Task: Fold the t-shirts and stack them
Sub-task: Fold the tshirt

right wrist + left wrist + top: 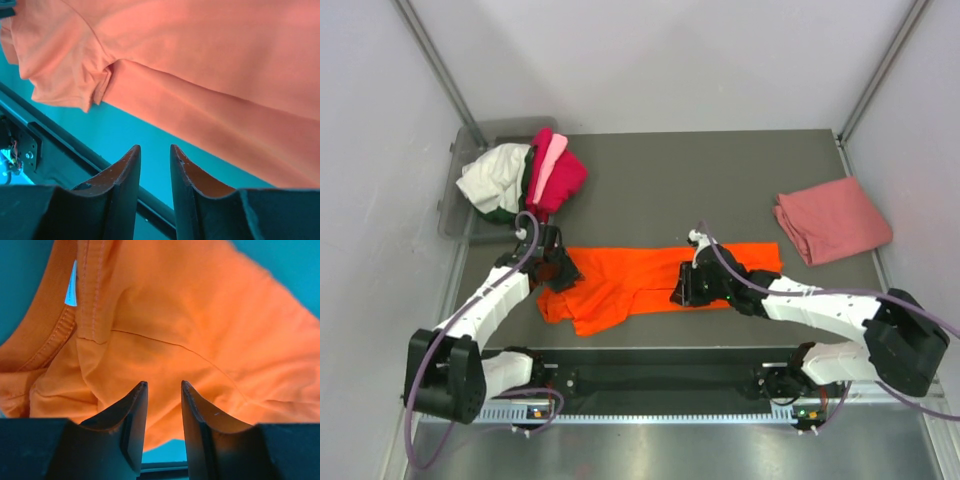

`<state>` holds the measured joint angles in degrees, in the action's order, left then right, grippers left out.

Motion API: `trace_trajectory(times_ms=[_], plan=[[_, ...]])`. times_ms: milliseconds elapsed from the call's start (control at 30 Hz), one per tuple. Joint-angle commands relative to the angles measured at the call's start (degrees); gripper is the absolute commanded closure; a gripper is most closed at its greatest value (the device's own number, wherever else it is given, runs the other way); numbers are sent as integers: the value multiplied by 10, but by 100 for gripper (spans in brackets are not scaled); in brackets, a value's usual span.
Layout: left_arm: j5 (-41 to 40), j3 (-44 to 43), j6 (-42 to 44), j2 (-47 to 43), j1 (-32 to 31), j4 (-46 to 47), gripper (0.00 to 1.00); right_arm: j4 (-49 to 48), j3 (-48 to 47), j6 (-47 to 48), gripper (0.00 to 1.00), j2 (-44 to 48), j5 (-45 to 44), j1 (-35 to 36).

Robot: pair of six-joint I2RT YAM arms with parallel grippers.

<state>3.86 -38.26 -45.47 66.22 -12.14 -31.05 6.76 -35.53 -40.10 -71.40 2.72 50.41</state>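
Jaws narrow, empty: I am poising left gripper [164, 385] and right gripper [154, 147] at orange shirt [630, 275]; aiming for level, matched pinches.

We see a plain bright orange shirt [650, 280] against the dark grey table [740, 165], and a plain salmon-pink shirt [832, 220]. In the see-through grey bin [455, 215] we make out a white shirt [492, 178], a magenta shirt [565, 180], a light pink shirt [550, 158] and a sliver of dark green shirt [527, 178], all unpatterned. The left arm [485, 310] and the right arm [820, 305] are white with black joints.
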Motion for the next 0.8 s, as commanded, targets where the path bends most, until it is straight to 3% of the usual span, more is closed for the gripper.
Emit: trace_trajectory(times_ms=[0, 200, 367, 533, 767], plan=[[12, 24, 1, 21, 0, 46, 62, -58, -36, -11, 71, -44, 8, 21], [-10, 81, 1, 8, 0, 76, 62, -110, -94, -24, 76, -109, 50, 45], [-101, 86, 13, -21, 0, 47, 62, -155, -147, -37, 80, -167, 76, 59], [-111, 79, 12, -14, 0, 37, 62, -167, -221, -38, 82, -238, 95, 62], [-105, 85, 10, 10, 0, 49, 62, -185, -256, -65, 84, -354, 128, 61]])
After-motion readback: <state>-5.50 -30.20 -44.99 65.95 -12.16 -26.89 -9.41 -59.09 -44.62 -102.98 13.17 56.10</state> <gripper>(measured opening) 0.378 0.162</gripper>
